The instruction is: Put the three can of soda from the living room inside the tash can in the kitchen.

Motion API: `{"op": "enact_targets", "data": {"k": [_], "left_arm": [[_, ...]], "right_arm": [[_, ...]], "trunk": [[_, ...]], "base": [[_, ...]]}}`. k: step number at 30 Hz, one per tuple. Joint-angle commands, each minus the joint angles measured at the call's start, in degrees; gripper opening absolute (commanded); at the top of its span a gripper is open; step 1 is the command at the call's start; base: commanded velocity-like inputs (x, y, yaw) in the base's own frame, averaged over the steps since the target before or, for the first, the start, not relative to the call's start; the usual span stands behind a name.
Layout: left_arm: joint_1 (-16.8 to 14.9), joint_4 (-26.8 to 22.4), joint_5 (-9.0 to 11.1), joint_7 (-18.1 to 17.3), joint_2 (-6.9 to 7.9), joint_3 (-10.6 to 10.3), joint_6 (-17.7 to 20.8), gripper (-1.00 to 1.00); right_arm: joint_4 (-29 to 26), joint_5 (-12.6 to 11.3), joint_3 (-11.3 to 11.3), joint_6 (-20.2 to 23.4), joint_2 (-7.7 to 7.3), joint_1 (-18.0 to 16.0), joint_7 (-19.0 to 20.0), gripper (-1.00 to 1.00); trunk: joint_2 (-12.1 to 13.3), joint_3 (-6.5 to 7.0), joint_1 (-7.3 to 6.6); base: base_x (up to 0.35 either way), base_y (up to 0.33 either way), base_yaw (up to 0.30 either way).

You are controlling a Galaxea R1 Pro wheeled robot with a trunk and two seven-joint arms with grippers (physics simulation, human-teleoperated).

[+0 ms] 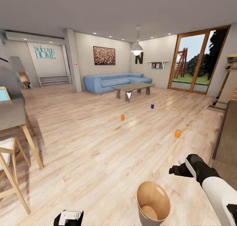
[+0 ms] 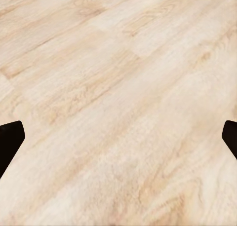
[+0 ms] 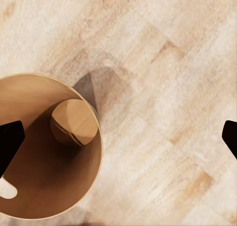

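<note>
**Three soda cans on the living room floor, bin at the robot's feet**

The trash can (image 1: pixel 153 203) stands upright on the wood floor (image 1: pixel 85 147) just in front of the robot, its coppery inside open to the head view and empty. The right end effector (image 1: pixel 176 170) hangs above the floor just beside the bin's rim; the right wrist view shows its two dark fingertips (image 3: pixel 10 142) spread wide, one over the bin's rim (image 3: pixel 98 152), nothing between them. The left end effector (image 1: pixel 69 216) sits low at the near edge of the head view; its wrist view shows fingertips (image 2: pixel 10 137) wide apart over bare planks.

Farther out on the floor, all upright and well apart, stand an orange can (image 1: pixel 177 133) nearest on the right, a second orange can (image 1: pixel 122 117) toward the middle, and a dark blue can (image 1: pixel 152 106) beyond, near the coffee table (image 1: pixel 133 87). Behind that table is the light-blue sofa (image 1: pixel 115 82), with wood-framed glass doors (image 1: pixel 194 63) to the right. A grey table (image 1: pixel 13 115) and wooden chair (image 1: pixel 10 173) stand at the left, a dark cabinet (image 1: pixel 228 143) at the right. Open floor lies between bin and cans.
</note>
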Motion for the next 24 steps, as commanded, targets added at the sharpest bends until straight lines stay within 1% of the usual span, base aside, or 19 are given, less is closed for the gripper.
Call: {"op": "enact_targets", "data": {"k": [1,12,21,24], "left_arm": [[0.0,0.0,0.0,0.0,0.00,0.0,0.0,1.00],[0.0,0.0,0.1,0.0,0.00,-0.1,0.0,1.00],[0.0,0.0,-0.1,0.0,0.00,-0.1,0.0,1.00],[0.0,0.0,-0.2,0.0,0.00,-0.1,0.0,1.00]], "right_arm": [[0.0,0.0,0.0,0.0,0.00,0.0,0.0,1.00],[0.0,0.0,0.0,0.0,0.00,0.0,0.0,1.00],[0.1,0.0,0.6,0.0,0.06,0.0,0.0,1.00],[0.0,0.0,0.7,0.0,0.20,0.0,0.0,1.00]], "trunk": [[-0.4,-0.18,0.23],[-4.8,-2.16,2.64],[-8.4,-3.77,4.62],[-8.4,-3.77,4.62]], "base": [[0.000,0.000,0.000],[0.000,0.000,0.000],[0.000,0.000,0.000],[0.000,0.000,0.000]]}}
